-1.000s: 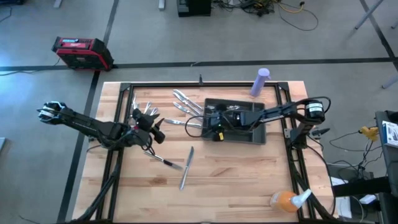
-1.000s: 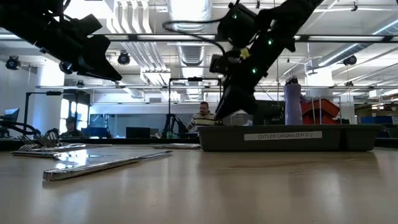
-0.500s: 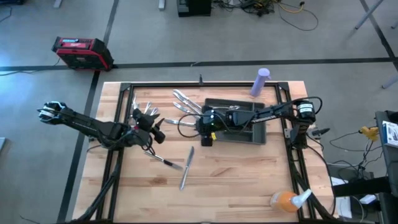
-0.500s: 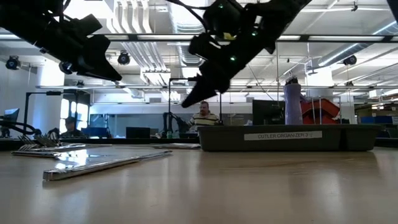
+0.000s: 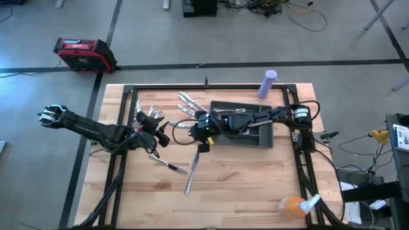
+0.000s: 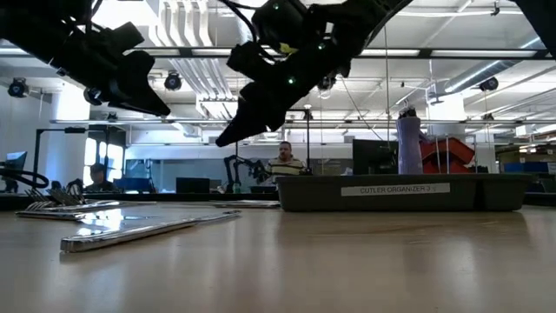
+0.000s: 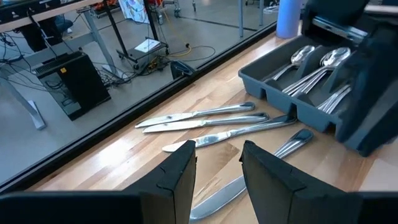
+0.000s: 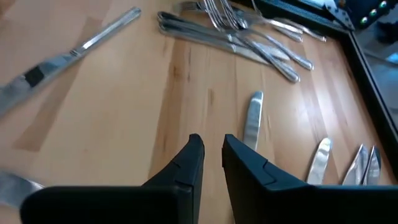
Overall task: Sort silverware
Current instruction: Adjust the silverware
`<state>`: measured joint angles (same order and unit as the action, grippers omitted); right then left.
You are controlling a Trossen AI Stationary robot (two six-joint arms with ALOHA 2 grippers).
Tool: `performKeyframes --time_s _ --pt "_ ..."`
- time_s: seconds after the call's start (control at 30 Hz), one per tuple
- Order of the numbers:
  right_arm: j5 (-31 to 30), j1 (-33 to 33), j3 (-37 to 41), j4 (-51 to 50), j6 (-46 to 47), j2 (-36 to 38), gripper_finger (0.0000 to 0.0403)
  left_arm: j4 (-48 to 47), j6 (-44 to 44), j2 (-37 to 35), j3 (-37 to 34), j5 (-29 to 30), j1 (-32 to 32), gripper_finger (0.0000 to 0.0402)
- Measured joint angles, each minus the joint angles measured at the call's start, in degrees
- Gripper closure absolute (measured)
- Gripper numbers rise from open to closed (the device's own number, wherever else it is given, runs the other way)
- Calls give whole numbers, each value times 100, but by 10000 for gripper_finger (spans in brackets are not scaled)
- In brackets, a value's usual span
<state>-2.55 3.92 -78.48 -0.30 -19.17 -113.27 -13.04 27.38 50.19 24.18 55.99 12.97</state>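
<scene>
The silverware lies loose on the wooden table: knives [image 5: 190, 102] at the far side, forks [image 5: 148, 114] at the far left, a spoon [image 5: 182, 126], and a long knife [image 5: 192, 171] nearer the front. Several spoons [image 7: 314, 62] lie in the dark grey tray [image 5: 268, 137]. My right gripper [image 5: 202, 144] hangs left of the tray above bare wood, fingers [image 8: 239, 163] a narrow gap apart, nothing between them. A knife blade [image 8: 252, 121] lies just beyond them. My left gripper [image 5: 163, 137] hovers open near the forks and holds nothing [image 7: 219, 163].
A purple bottle [image 5: 268, 83] stands at the far edge behind the tray. An orange object with a spray bottle [image 5: 295, 204] sits at the near right corner. A black metal frame [image 5: 128, 102] runs along the table's sides. Bare wood lies across the near half.
My right gripper has come out from over the tray and travelled toward the table's left edge, rising a little, to a spot over bare wood beside the loose knives. The silverware on the table has stayed where it was.
</scene>
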Motion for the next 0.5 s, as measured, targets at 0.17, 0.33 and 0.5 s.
performKeyframes --time_s 0.17,0.33,0.5 --pt "0 -62 0 -208 6 45 367 159 -1 1 0 -2 -20 284" --pt "-54 -209 1 -707 13 45 380 396 -44 7 29 -78 -44 284" --pt "-46 -466 11 -806 -18 52 401 207 -370 18 96 -316 -106 284"
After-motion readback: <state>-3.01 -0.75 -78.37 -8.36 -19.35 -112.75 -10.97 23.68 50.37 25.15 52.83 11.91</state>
